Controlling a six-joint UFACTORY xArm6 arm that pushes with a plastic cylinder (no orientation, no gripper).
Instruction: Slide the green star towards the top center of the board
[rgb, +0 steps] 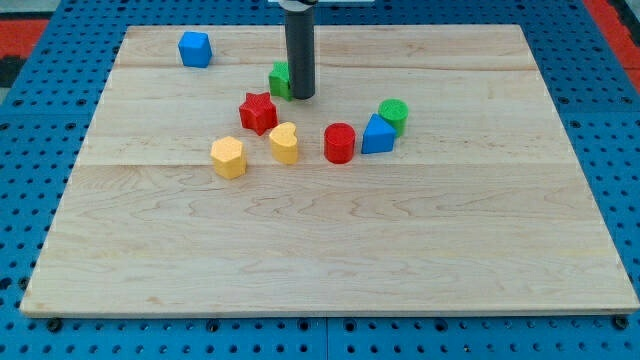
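Note:
The green star (279, 78) lies near the view's top centre of the wooden board (330, 250), partly hidden behind my rod. My tip (301, 96) rests on the board right at the star's right side, touching or almost touching it. A red star (258, 112) lies just below and left of the green star.
A blue cube (195, 48) sits at the top left. A yellow heart (284, 142), a yellow hexagon (228, 157), a red cylinder (339, 142), a blue triangle (377, 134) and a green cylinder (393, 114) lie in a loose row across the middle.

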